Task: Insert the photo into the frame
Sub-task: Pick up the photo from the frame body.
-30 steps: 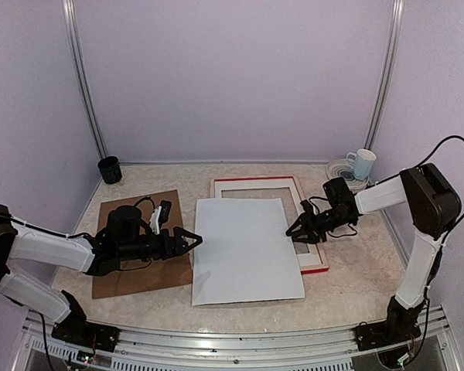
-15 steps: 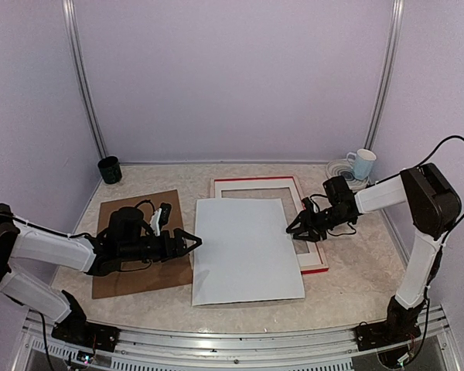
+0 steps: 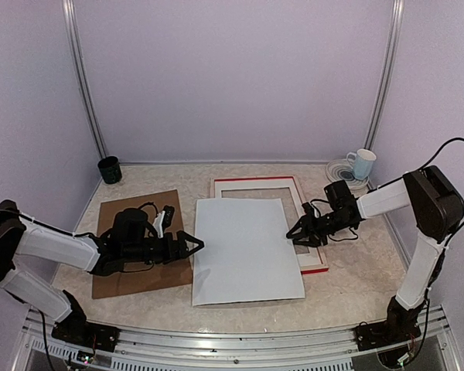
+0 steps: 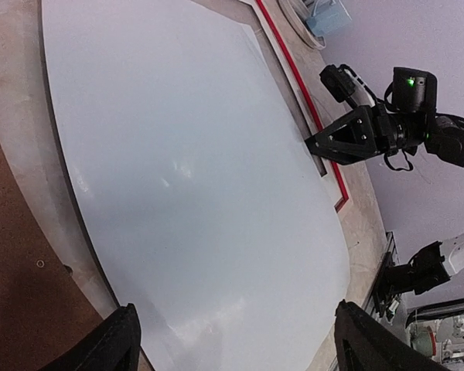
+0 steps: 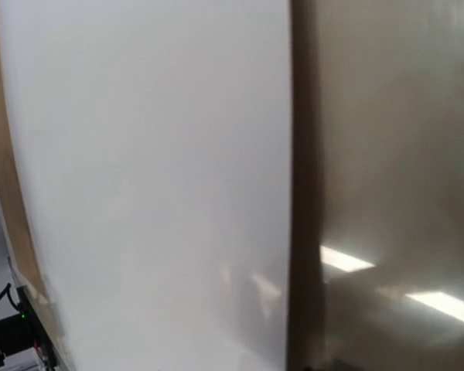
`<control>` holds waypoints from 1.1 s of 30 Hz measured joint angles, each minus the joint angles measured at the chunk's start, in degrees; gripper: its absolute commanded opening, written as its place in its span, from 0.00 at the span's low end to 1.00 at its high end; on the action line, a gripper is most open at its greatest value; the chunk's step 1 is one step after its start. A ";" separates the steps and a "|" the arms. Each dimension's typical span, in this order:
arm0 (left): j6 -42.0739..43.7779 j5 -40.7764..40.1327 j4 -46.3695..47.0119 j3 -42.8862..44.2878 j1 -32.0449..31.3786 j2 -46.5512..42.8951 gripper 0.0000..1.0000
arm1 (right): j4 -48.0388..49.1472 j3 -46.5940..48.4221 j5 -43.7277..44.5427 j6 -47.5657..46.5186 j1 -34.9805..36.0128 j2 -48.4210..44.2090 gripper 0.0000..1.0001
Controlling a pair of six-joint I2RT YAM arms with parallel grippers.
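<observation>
The photo (image 3: 247,251) lies white back up in the middle of the table, its far right part resting over the red frame (image 3: 255,180). My left gripper (image 3: 195,243) is open, above the photo's left edge, with nothing between its fingers (image 4: 124,332). My right gripper (image 3: 294,235) sits at the photo's right edge over the frame, its fingers a little apart with nothing between them; the left wrist view shows it (image 4: 313,148) beside the frame's red edge (image 4: 294,85). The right wrist view shows the photo (image 5: 139,185) and the frame's shiny pane (image 5: 387,154), not its own fingers.
A brown backing board (image 3: 139,282) lies under my left arm at the left. A black cup (image 3: 109,169) stands at the back left. A mug (image 3: 362,163) on stacked plates stands at the back right, behind my right arm.
Both arms have shifted only slightly; my right wrist has drifted a little right. The photo and the frame have not moved.
</observation>
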 measured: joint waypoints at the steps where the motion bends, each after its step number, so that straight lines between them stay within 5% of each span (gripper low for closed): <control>1: -0.04 0.00 0.04 0.07 -0.07 0.26 0.85 | -0.09 -0.28 0.00 0.04 0.11 -0.26 0.39; 15: -0.39 0.04 1.77 0.87 -1.73 5.86 0.85 | 2.69 -2.19 -1.92 2.91 1.53 -0.31 0.30; 33: -1.81 0.09 3.76 1.88 -4.68 9.84 0.86 | 13.07 -6.51 -4.24 5.79 1.53 0.63 0.03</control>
